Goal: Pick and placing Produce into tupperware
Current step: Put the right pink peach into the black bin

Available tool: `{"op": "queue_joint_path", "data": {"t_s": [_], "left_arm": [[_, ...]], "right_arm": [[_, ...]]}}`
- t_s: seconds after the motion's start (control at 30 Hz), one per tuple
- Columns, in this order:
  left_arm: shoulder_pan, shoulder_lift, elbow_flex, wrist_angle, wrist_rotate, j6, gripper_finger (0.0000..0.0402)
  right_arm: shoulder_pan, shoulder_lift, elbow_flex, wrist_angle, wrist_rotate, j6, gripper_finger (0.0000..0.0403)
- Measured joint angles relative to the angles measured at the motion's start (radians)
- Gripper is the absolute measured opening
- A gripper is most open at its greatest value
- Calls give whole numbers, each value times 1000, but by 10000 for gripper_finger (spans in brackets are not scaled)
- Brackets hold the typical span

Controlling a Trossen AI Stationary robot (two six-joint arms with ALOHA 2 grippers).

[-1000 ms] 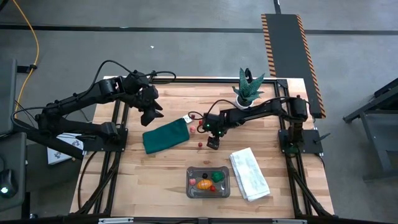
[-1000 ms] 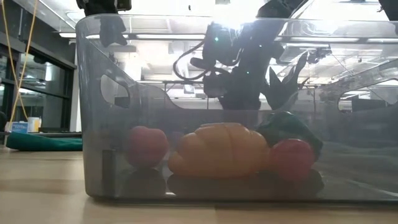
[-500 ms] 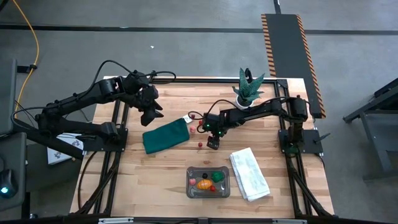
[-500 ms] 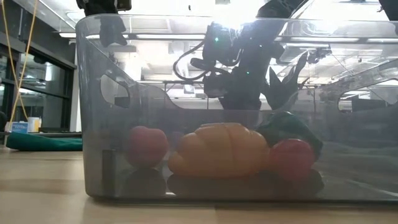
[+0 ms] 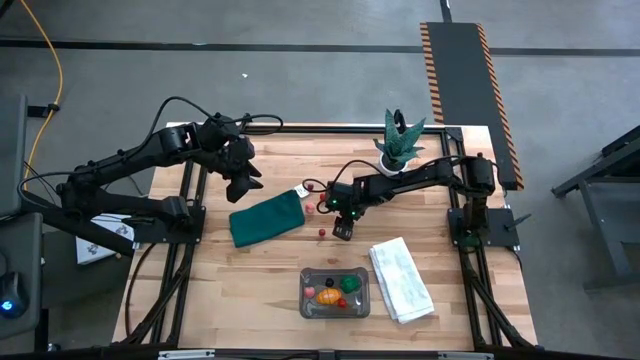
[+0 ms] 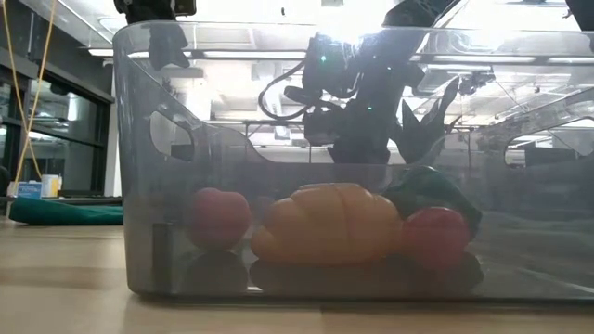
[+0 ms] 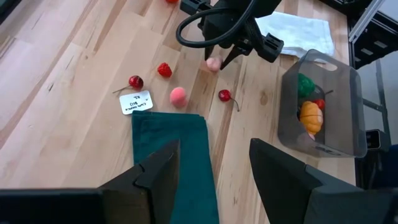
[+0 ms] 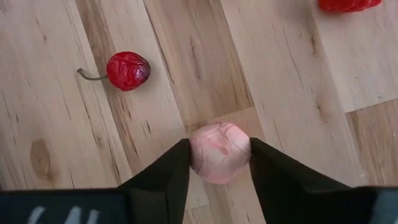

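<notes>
A pink fruit [image 8: 219, 151] sits clamped between the two fingers of the right gripper [image 8: 219, 163], lower centre of the right wrist view, above the wooden table [image 8: 74, 118]. In the high view the right gripper [image 5: 342, 228] is at mid-frame, just right of the green cloth [image 5: 266, 219]. A cherry [image 8: 127, 70] with a stem lies on the table in the upper left of the right wrist view, apart from the gripper; the edge of a red fruit [image 8: 347, 5] shows at the top right.

The tupperware [image 5: 335, 293] stands at lower centre of the high view, left of the white towel [image 5: 401, 279]. It holds an orange fruit [image 6: 327, 224], a green piece [image 6: 429, 196] and red pieces [image 6: 220, 216].

In the left wrist view another pink fruit [image 7: 178, 96], a strawberry [image 7: 164, 70], two cherries [image 7: 135, 81] and a white tag [image 7: 136, 102] lie loose on the table above the cloth.

The left gripper [image 5: 243, 182] hovers at upper left of the cloth, its fingers [image 7: 163, 168] spread and empty. A potted plant [image 5: 399, 142] stands at the table's upper right.
</notes>
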Motion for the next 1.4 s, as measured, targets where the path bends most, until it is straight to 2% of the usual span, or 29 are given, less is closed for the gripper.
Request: {"op": "queue_joint_path", "data": {"t_s": [0.4, 0.87, 1.17, 1.4], "left_arm": [[0, 0, 0, 0, 0, 0, 181], [0, 0, 0, 1, 1, -4, 181], [0, 0, 0, -17, 2, -6, 181], [0, 0, 0, -38, 3, -6, 181]], "right_arm": [[-16, -20, 16, -13, -14, 2, 140], [-92, -33, 323, -237, -77, -143, 140], [-87, -33, 446, -419, -145, -258, 140], [-51, -32, 489, -552, -165, -347, 140]]}}
